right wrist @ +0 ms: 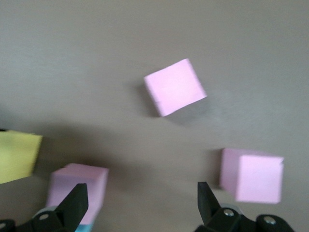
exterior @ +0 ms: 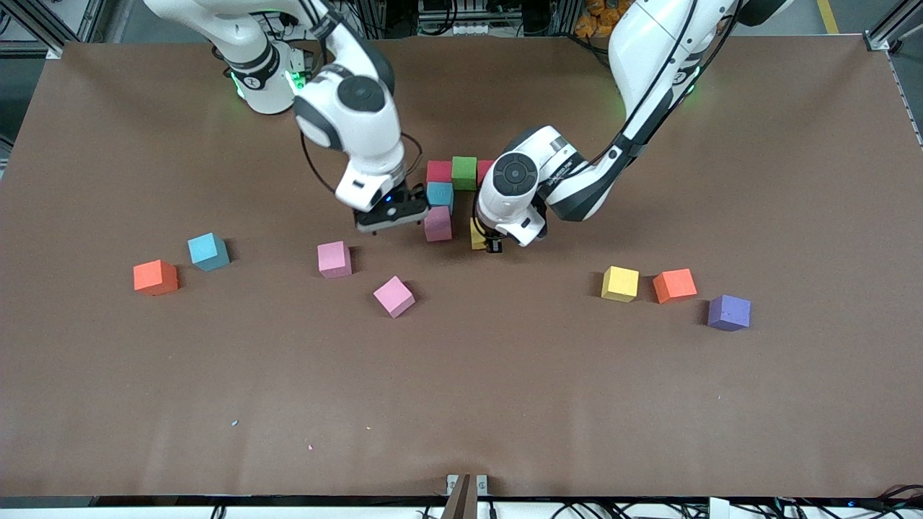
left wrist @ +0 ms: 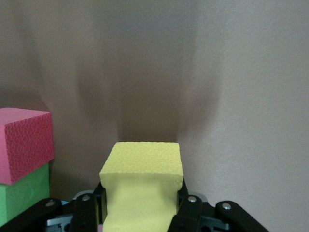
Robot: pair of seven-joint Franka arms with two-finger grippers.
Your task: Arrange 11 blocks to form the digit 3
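A: Where was the yellow block (left wrist: 142, 186) relative to the row being built?

B: Pinched in the left gripper (exterior: 484, 240), low over the table just beside the pink block (exterior: 438, 223), on the side toward the left arm's end. The red block (exterior: 438, 171), green block (exterior: 464, 173) and light blue block (exterior: 440, 194) sat farther from the front camera.

A: And the right gripper (exterior: 390, 216)?

B: Spread wide, holding nothing, on the pink block's opposite flank, so the left one was plainly nearer. Bare table lay nearer the camera; the loose pink cube (exterior: 334, 259) sat well apart.
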